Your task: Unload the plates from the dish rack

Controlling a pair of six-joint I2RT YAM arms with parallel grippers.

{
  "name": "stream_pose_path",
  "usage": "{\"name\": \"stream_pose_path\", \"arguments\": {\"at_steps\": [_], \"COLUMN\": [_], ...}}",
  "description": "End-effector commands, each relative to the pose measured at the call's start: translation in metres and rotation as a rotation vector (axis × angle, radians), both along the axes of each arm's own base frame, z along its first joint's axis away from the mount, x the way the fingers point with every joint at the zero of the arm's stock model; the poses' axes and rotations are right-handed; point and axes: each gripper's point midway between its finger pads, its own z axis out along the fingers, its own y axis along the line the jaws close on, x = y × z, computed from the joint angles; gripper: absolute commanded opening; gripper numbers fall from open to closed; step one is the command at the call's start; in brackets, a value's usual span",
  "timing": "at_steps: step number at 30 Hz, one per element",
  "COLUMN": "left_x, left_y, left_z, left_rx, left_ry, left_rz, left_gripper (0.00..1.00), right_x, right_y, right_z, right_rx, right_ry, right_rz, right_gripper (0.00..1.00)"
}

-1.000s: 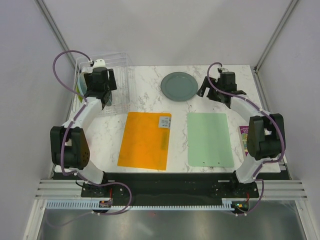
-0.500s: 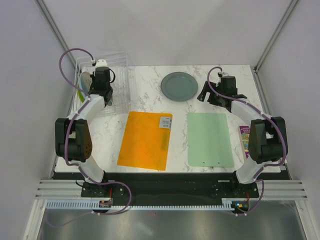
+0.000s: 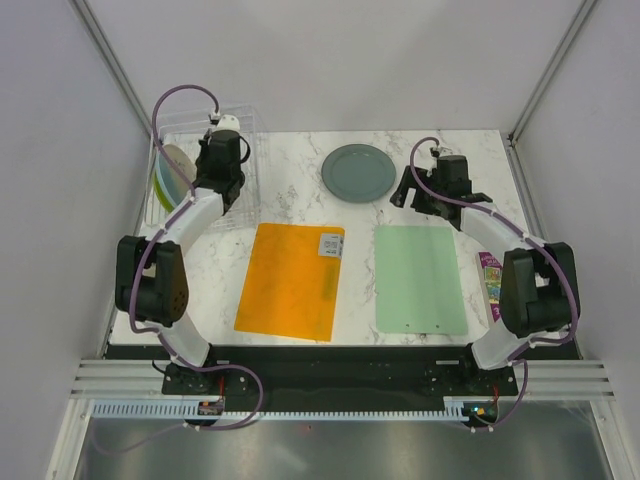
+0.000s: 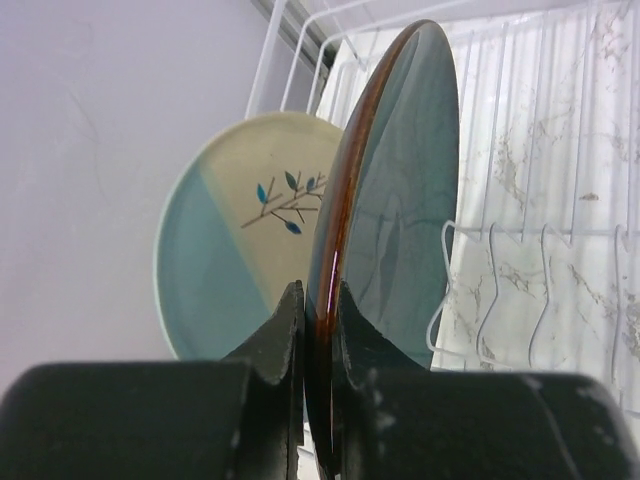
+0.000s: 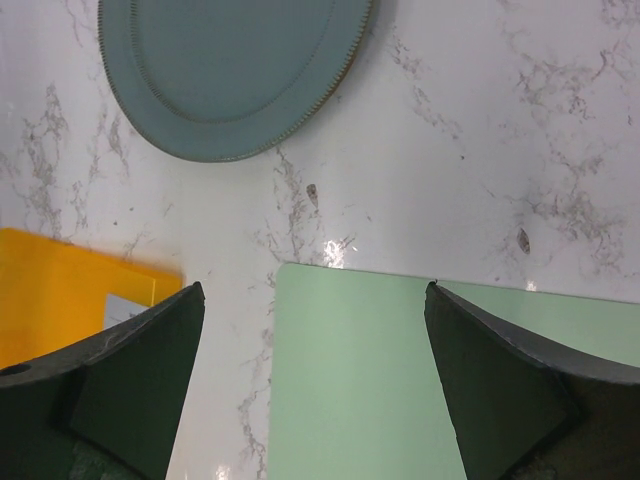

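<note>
Left wrist view gives you the clearest look: your left gripper (image 4: 318, 310) is clamped on the brown-edged rim of a dark blue-grey plate (image 4: 400, 200), one finger on each face with no gap showing. That plate stands on edge inside the dish rack (image 3: 247, 150), with white wire prongs and the side grid beside and behind it. Just to its left stands a cream plate (image 4: 235, 230) with a pale blue segment and a small leaf sprig. It is also upright and is apart from the gripped one at the top. The fingers hide whether the two touch lower down.

In the top external view the rack sits at the far left corner of the marble table (image 3: 290, 200), and your left arm (image 3: 190, 225) reaches into it from the near side. A grey-green plate (image 3: 357, 172) lies flat on the table at the far middle, outside the rack and well apart from it. Nearer to you, an orange mat (image 3: 292, 280) and a pale green mat (image 3: 420, 278) lie side by side without touching. A small white label (image 3: 330, 245) sits at the orange mat's far right corner.

Your right gripper (image 5: 313, 292) hangs with its fingers spread wide and nothing between them, over the far edge of the green mat and near the grey-green plate.
</note>
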Motion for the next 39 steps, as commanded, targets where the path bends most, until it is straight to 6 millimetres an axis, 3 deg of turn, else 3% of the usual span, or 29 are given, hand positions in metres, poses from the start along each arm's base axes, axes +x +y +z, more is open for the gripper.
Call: {"name": "stream_pose_path", "arguments": {"at_steps": [1, 5, 7, 8, 13, 16, 17, 19, 20, 22, 23, 24, 26, 32, 39], "left_x": [-0.018, -0.035, -0.042, -0.051, -0.077, -0.092, -0.094, -0.100, -0.101, -0.105, -0.108, -0.108, -0.109, -0.111, -0.111], "left_y": [0.004, -0.015, -0.031, -0.038, -0.091, -0.123, -0.137, -0.151, -0.159, -0.172, -0.182, -0.187, -0.199, -0.221, -0.228], "left_z": [0.159, 0.192, 0.192, 0.205, 0.220, 0.215, 0.201, 0.203, 0.183, 0.182, 0.165, 0.173, 0.157, 0.140, 0.128], "left_rx": [0.009, -0.109, -0.211, -0.284, -0.549, -0.696, -0.767, -0.828, -0.891, -0.957, -1.022, -1.045, -1.125, -1.298, -1.454], "left_ry": [-0.385, -0.423, -0.406, -0.448, -0.458, -0.431, -0.394, -0.415, -0.384, -0.400, -0.351, -0.385, -0.337, -0.311, -0.303], "left_rz": [0.044, -0.059, -0.141, -0.175, -0.448, -0.593, -0.636, -0.711, -0.713, -0.781, -0.797, -0.838, -0.865, -0.952, -1.005], "left_gripper": [0.02, 0.02, 0.02, 0.02, 0.02, 0.02, 0.02, 0.02, 0.02, 0.02, 0.02, 0.02, 0.02, 0.02, 0.02], "right_x": [0.003, 0.000, 0.000, 0.000, -0.005, -0.010, -0.010, -0.015, -0.014, -0.019, -0.019, -0.022, -0.023, -0.025, -0.027], "right_y": [0.008, 0.023, 0.030, 0.034, 0.059, 0.075, 0.080, 0.092, 0.098, 0.107, 0.110, 0.114, 0.117, 0.120, 0.126], "right_z": [0.041, 0.063, 0.078, 0.084, 0.112, 0.128, 0.134, 0.140, 0.147, 0.150, 0.154, 0.151, 0.155, 0.141, 0.121], "right_rx": [0.004, 0.049, 0.073, 0.089, 0.174, 0.229, 0.245, 0.283, 0.302, 0.335, 0.348, 0.362, 0.399, 0.431, 0.447], "right_ry": [-0.105, -0.147, -0.176, -0.188, -0.238, -0.270, -0.291, -0.293, -0.319, -0.318, -0.336, -0.327, -0.338, -0.314, -0.271], "right_rz": [0.030, 0.089, 0.111, 0.127, 0.211, 0.255, 0.272, 0.300, 0.319, 0.341, 0.349, 0.361, 0.369, 0.374, 0.383], "right_gripper": [0.98, 0.98, 0.98, 0.98, 0.98, 0.98, 0.98, 0.98, 0.98, 0.98, 0.98, 0.98, 0.98, 0.98, 0.98]}}
